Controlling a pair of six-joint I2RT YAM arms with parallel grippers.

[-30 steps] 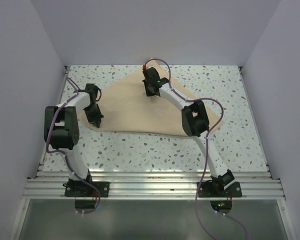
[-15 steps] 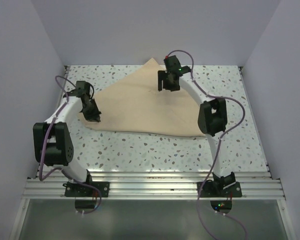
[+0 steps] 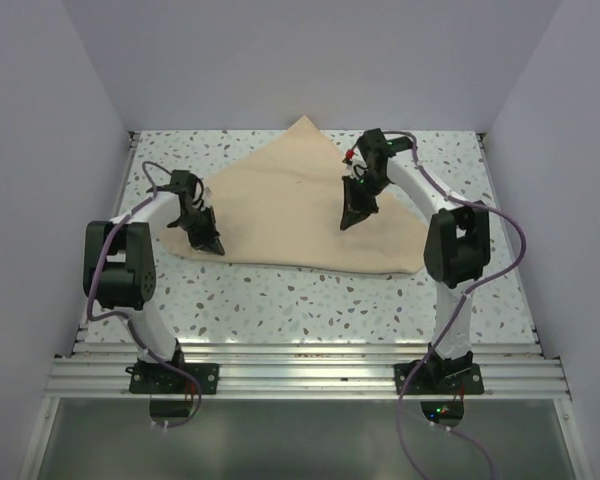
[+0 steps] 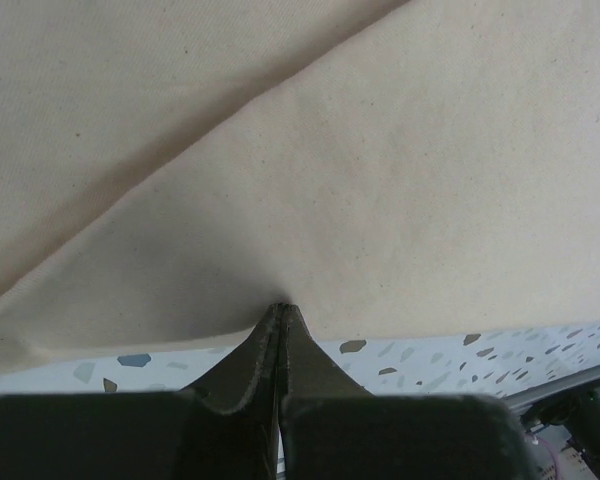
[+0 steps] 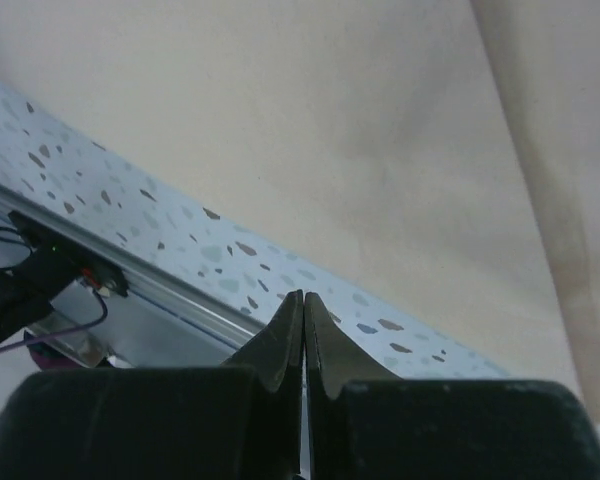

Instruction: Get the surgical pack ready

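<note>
A pale speckled table (image 3: 280, 300) fills most of the top external view and is enclosed by plain walls (image 3: 40, 120) on three sides. An aluminium rail (image 3: 300, 365) is seen across the lower part of that frame, and both arm bases are bolted to it. The surgical pack (image 3: 280, 205) is found in the upper middle of the table as a broad beige sheet. It is laid flat and is roughly triangular in outline, with its peak at the top centre of the frame and its long edge running across the middle. In the left wrist view a straight fold line is shown crossing the sheet from upper right to lower left. In the right wrist view the edge of a second layer is seen along the right side of the frame.

The left arm (image 3: 120, 270) is bent up the left side of the frame and the right arm (image 3: 455, 250) up the right side. The left gripper (image 3: 213, 246) is set down at the sheet's lower left corner. Its jaws are pressed together and their tips meet the sheet's near edge, where the material is slightly puckered. Whether any of that edge is pinched between them cannot be told. The right gripper (image 3: 346, 222) is held over the sheet, right of centre and pointed downward. Its jaws are likewise closed together, with nothing seen between them; it does not touch the sheet. Purple cables (image 3: 523, 240) are looped along both arms.
</note>
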